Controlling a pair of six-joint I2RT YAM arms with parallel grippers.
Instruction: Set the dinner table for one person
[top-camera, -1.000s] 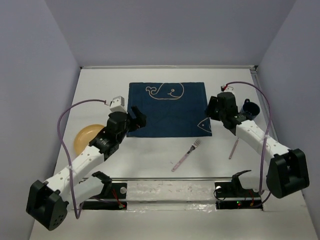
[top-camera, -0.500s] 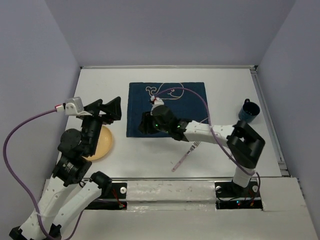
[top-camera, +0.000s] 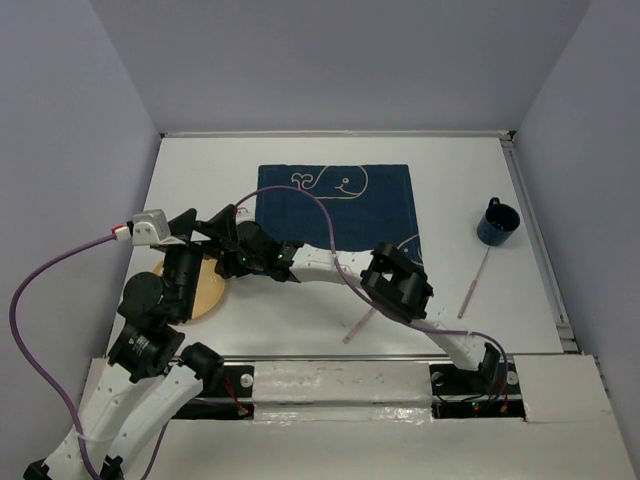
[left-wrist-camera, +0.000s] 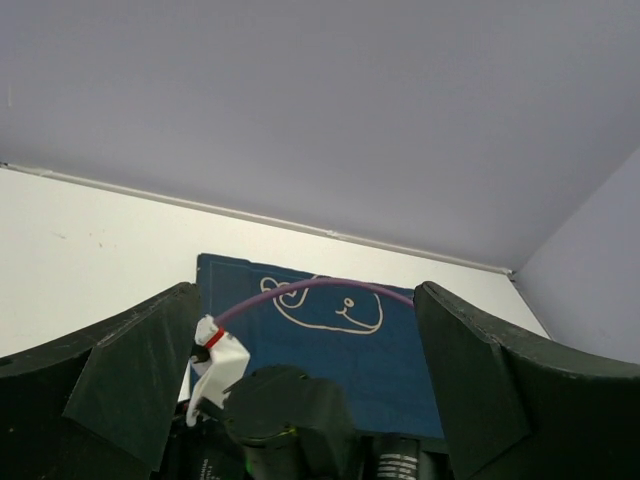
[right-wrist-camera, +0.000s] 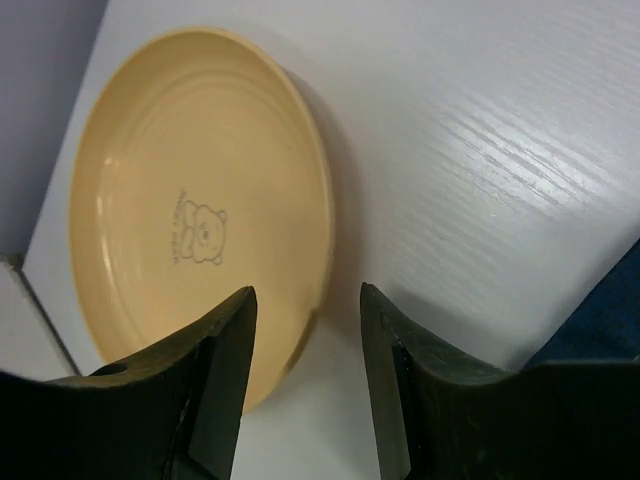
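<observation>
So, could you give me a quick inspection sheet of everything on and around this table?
Surface: white dinner table, flat and matte.
Job's things: yellow plate at left; navy whale placemat in the middle; blue cup at right; pink fork and pink stick-like utensil nearer the front.
Clutter: nothing seen.
Hands: left hand wide open, empty; right hand open, astride the plate's rim.
Cables: purple cables loop off both arms.
Surroundings: lavender walls.
</observation>
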